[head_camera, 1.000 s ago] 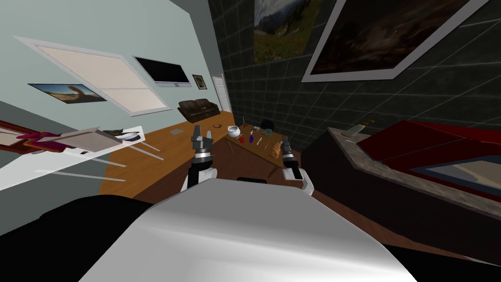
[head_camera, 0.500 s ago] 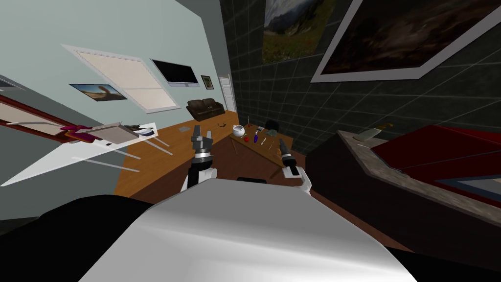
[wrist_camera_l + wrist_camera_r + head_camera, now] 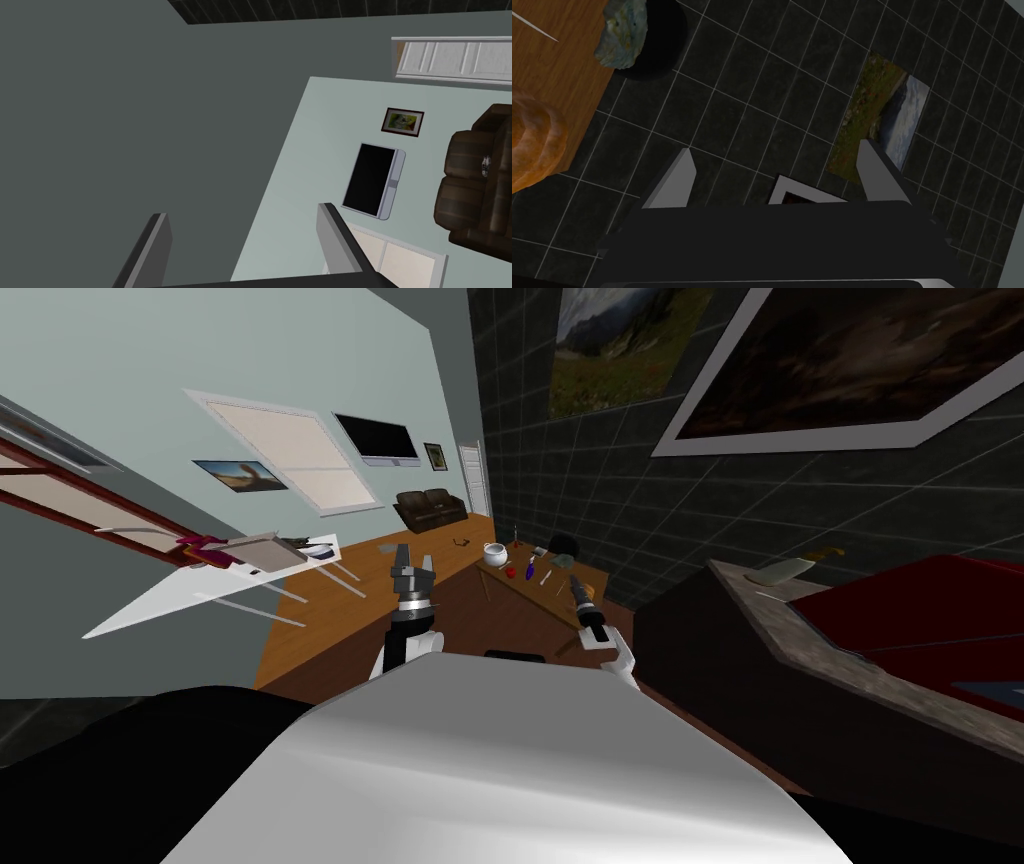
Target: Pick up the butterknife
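Note:
A low wooden table (image 3: 560,600) stands ahead by the dark tiled wall. On it lie a white pot (image 3: 493,554), a red apple (image 3: 510,572), a blue item (image 3: 529,573) and a thin pale utensil (image 3: 547,578), which looks like the butterknife. In the right wrist view a thin pale tip (image 3: 534,26) lies on the table's wood (image 3: 557,65). My right gripper (image 3: 577,584) hovers open and empty over the table's near end, short of the utensil. My left gripper (image 3: 412,563) is raised to the table's left, open and empty.
A bread loaf (image 3: 529,142) and a grey-green lump (image 3: 619,32) lie on the table near my right hand. A dark counter (image 3: 800,628) with a broad blade (image 3: 785,573) on it runs along the right. A white table (image 3: 230,578) stands on the left.
The whole head view has slid to the right, so I have turned left. The right gripper has tilted a little; the left arm is unchanged.

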Available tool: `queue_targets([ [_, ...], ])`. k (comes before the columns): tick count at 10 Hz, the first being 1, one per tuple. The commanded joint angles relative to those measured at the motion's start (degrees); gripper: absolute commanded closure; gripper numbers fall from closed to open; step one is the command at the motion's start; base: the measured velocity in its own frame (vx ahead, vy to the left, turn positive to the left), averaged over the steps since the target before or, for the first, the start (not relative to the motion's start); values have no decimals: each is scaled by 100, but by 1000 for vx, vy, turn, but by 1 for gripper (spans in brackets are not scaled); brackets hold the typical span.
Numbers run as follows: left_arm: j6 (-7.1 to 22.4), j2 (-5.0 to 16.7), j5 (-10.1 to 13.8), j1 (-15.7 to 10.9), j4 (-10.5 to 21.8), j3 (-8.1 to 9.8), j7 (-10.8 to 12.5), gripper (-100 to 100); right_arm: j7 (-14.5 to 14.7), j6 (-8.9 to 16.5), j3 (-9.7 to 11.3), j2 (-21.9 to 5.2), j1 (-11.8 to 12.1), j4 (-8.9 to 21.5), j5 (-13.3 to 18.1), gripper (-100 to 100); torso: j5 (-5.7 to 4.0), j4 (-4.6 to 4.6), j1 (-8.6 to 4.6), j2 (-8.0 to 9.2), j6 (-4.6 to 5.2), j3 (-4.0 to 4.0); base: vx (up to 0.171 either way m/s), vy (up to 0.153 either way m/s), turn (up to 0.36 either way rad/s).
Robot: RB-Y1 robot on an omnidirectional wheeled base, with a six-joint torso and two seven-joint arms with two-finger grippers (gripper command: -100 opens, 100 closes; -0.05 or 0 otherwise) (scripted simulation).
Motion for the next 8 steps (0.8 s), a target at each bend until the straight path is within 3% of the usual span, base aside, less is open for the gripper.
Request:
queue_targets([
  [1, 0, 0, 0, 0, 0, 0, 0, 0, 57, 240, -14, -70, -204, 286, 201, -100, 0, 0, 0, 0, 0, 0, 4, 56, 201],
  [8, 0, 0, 0, 0, 0, 0, 0, 0, 124, 687, -93, -278, -658, 1496, 696, -100, 0, -1, -2, -8, -1, -5, 15, 39, 129],
])
